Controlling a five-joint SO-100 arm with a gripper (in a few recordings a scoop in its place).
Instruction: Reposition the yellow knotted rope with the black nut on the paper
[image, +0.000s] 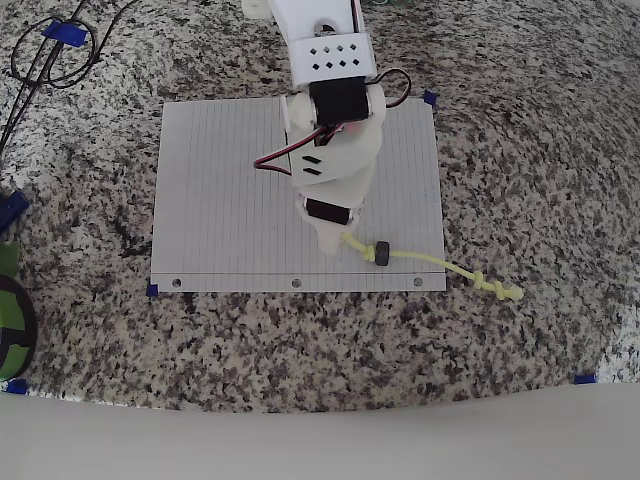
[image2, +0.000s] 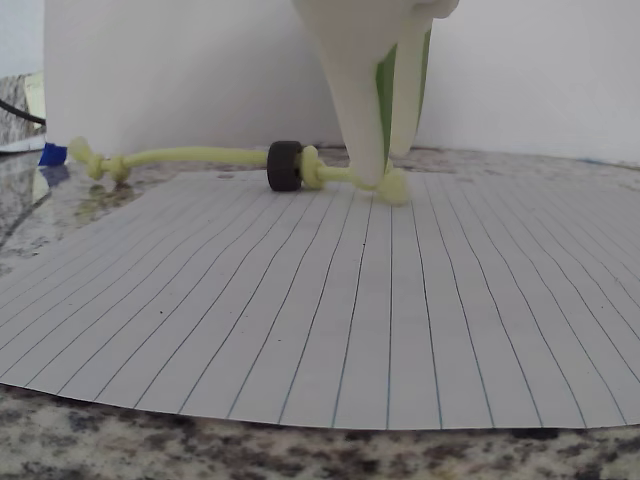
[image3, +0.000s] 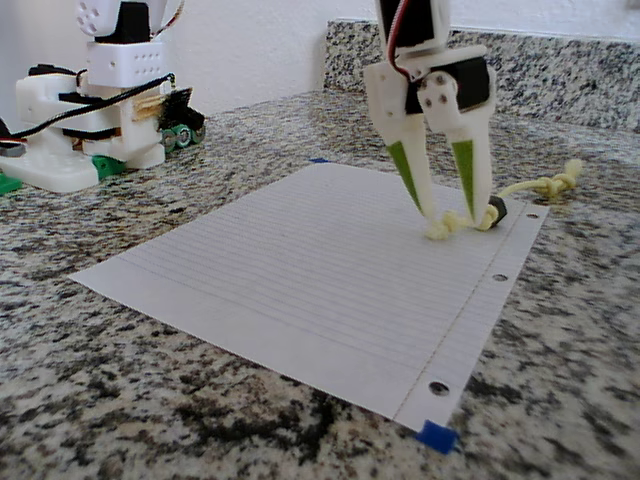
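Note:
The paper (image: 230, 200) (image2: 300, 320) (image3: 300, 260) lies flat on the granite counter. The yellow knotted rope (image: 430, 261) (image2: 190, 155) (image3: 540, 185) runs from the paper's lower right part out over its right edge onto the granite. The black nut (image: 381, 252) (image2: 285, 165) (image3: 492, 212) is threaded on it and rests on the paper. My white gripper (image: 335, 243) (image2: 385, 180) (image3: 451, 222) points down with its tips at the paper. Its fingers straddle the rope's near knotted end, and the fixed view shows a gap between them.
Blue tape pieces (image: 430, 98) (image3: 437, 436) mark the paper's corners. Black cables (image: 50, 50) loop at the top left of the overhead view. The arm's base (image3: 90, 130) stands at the far left of the fixed view. A green object (image: 10, 320) sits at the left edge.

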